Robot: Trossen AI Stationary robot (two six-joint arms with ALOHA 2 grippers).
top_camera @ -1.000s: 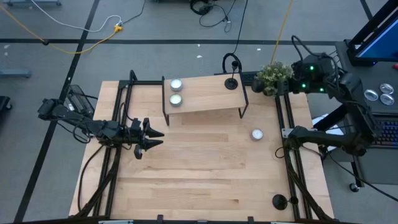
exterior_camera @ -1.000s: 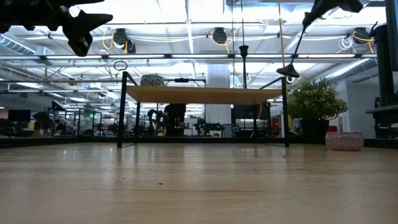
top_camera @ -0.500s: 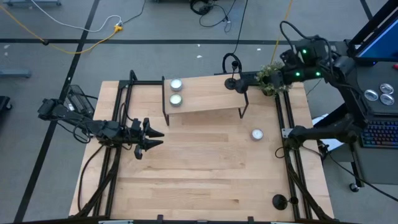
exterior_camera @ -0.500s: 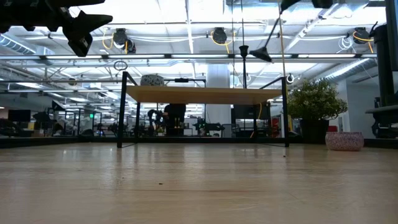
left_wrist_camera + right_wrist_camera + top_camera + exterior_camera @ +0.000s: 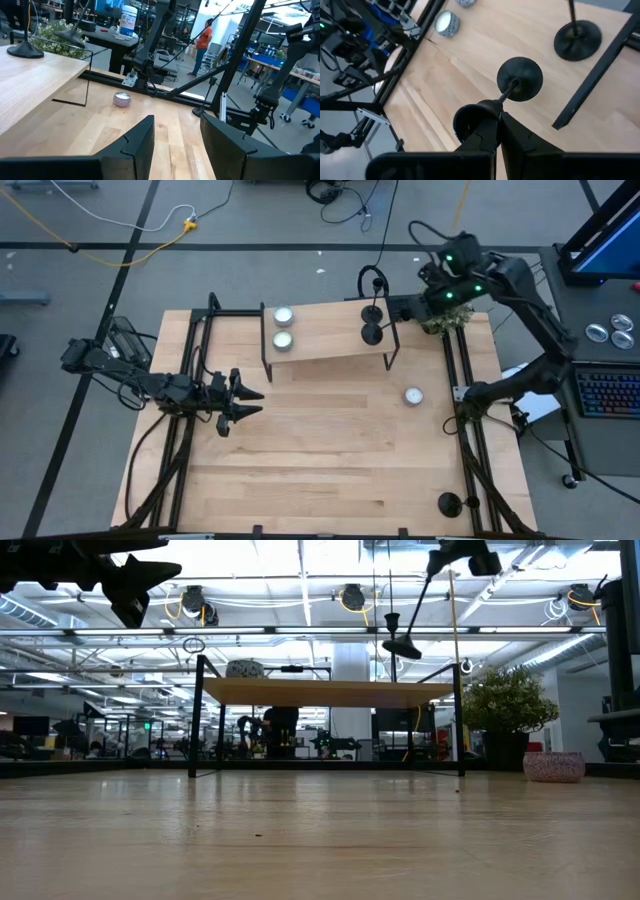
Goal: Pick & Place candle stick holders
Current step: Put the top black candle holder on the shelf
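Note:
My right gripper (image 5: pixel 398 308) is shut on a matte-black candle stick holder, whose round disc base (image 5: pixel 372 333) hovers over the right end of the raised wooden shelf (image 5: pixel 320 340). A second black holder (image 5: pixel 372 312) stands on its disc on the shelf just beyond; it also shows in the right wrist view (image 5: pixel 577 37). A third holder (image 5: pixel 450 503) stands at the table's near right corner. My left gripper (image 5: pixel 248 402) is open and empty above the table's left side. My right gripper pinches the free upper end of the holder's thin stem (image 5: pixel 506 96) between its two fingers. The fingers come from the table's right, slanting down, roughly along the stem. The holder sticks out past the fingertips, tilted, its disc base (image 5: pixel 400 648) lifted clear above the shelf.
Two silver tealights (image 5: pixel 283 315) (image 5: pixel 283 338) sit on the shelf's left end, and one (image 5: pixel 413 395) on the table in front of the shelf. A potted plant (image 5: pixel 440 305) stands at the far right. The shelf's black legs (image 5: pixel 392 350) are near the held holder.
My right gripper has carried the holder from the table's far right corner toward the left. The holder stays tilted and lifted; its disc now hovers over the shelf's right end, near the standing holder.

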